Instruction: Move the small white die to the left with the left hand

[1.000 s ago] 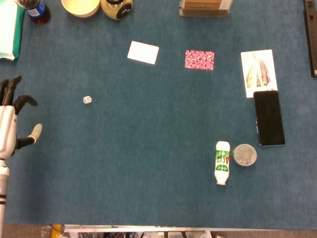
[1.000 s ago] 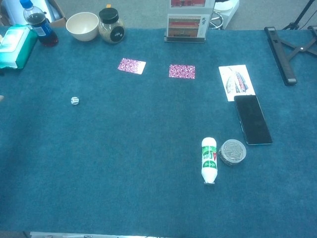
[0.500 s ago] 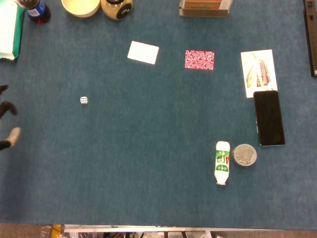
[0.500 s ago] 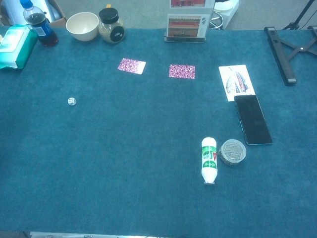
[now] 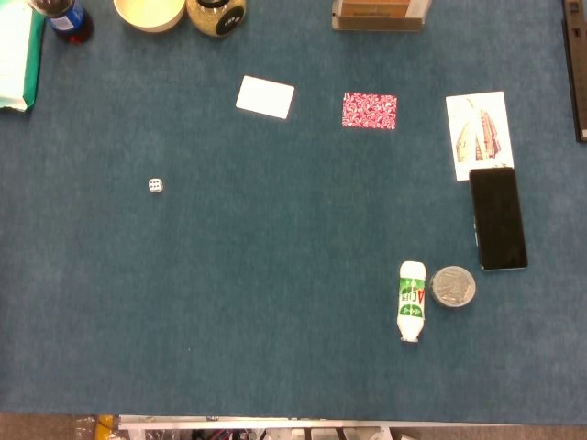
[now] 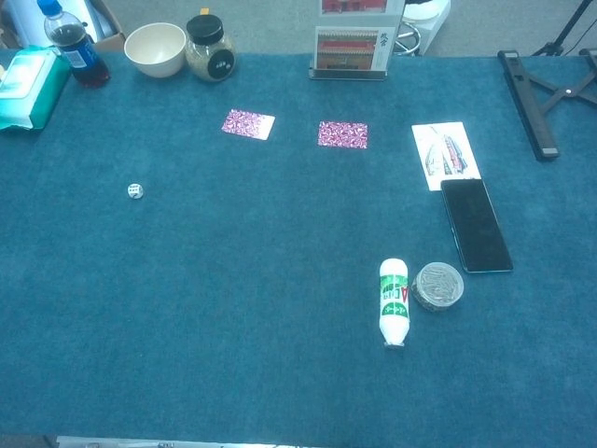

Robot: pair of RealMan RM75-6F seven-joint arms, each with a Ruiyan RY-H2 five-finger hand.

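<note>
The small white die [image 5: 156,185] lies by itself on the blue cloth, in the left part of the table; the chest view shows the die [image 6: 135,190] there too, resting flat with dark pips up. Neither hand appears in the head view or the chest view, and nothing touches the die.
Two cards [image 5: 265,97] [image 5: 370,111] lie mid-table at the back. A black phone [image 5: 498,218], a picture card [image 5: 479,134], a small white bottle [image 5: 412,301] and a round tin [image 5: 452,286] sit at the right. A bowl [image 6: 155,49], a jar [image 6: 210,49], a cola bottle [image 6: 74,45] and a wipes pack [image 6: 30,86] stand at the back left.
The left hand has drawn away past the left edge and out of both views. The die shifted slightly left a second ago and now lies still.
</note>
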